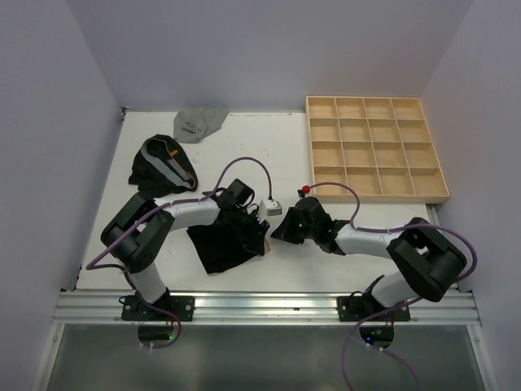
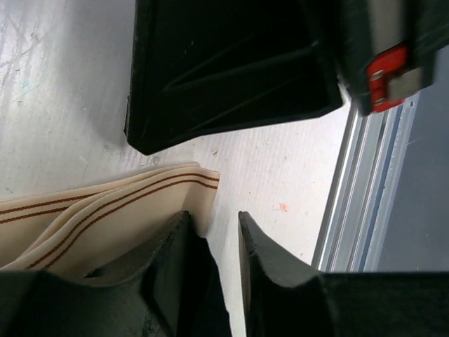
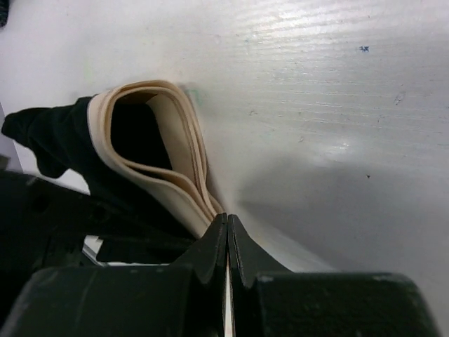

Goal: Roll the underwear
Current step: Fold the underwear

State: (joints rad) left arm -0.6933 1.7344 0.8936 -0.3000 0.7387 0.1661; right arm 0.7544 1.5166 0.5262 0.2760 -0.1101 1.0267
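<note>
Black underwear (image 1: 218, 246) with a tan waistband lies folded at the table's near middle. In the left wrist view the striped waistband (image 2: 105, 210) lies against the outside of my left finger. My left gripper (image 2: 214, 217) is slightly open, with black cloth and bare table in the gap; it also shows in the top view (image 1: 260, 236). My right gripper (image 3: 227, 219) is shut, and the waistband's folded layers (image 3: 179, 140) run into its fingertips. It faces the left gripper closely in the top view (image 1: 277, 230). A second black pair (image 1: 163, 167) and a grey one (image 1: 199, 122) lie at the back left.
A wooden grid tray (image 1: 374, 147) stands at the back right. A small white block (image 1: 270, 206) and a red knob (image 1: 305, 190) sit just behind the grippers. The metal rail (image 1: 260, 305) runs along the near edge, close beside my left gripper (image 2: 365, 196).
</note>
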